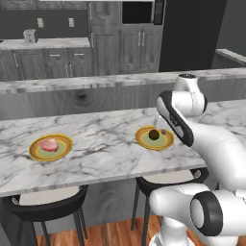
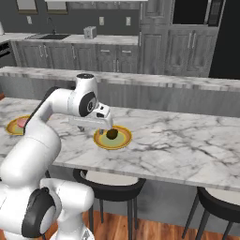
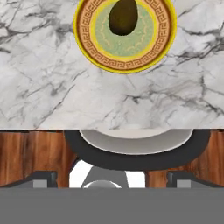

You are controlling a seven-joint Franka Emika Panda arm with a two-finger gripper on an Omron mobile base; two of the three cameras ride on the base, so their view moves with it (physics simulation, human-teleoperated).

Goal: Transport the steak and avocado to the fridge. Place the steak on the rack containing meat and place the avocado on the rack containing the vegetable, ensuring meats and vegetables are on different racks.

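The avocado (image 1: 153,134) is a dark olive ball lying on a yellow-rimmed green plate (image 1: 144,140) on the marble counter, right of the middle. The hand view looks down on the avocado (image 3: 123,16) and its plate (image 3: 89,41) at the top of the picture. My gripper (image 2: 91,129) hangs open above the counter's near edge, short of the avocado (image 2: 112,134), with nothing between its fingertips (image 3: 43,178). The pink steak (image 1: 48,144) rests on a second plate (image 1: 34,152) far to the left. The fridge and its racks are out of view.
Black stools with pale seats (image 1: 45,199) (image 3: 135,146) stand under the counter's near edge, over a wooden floor. A raised ledge (image 1: 96,81) runs behind the counter. Dark cupboards and a tall dark unit (image 1: 192,33) line the back wall.
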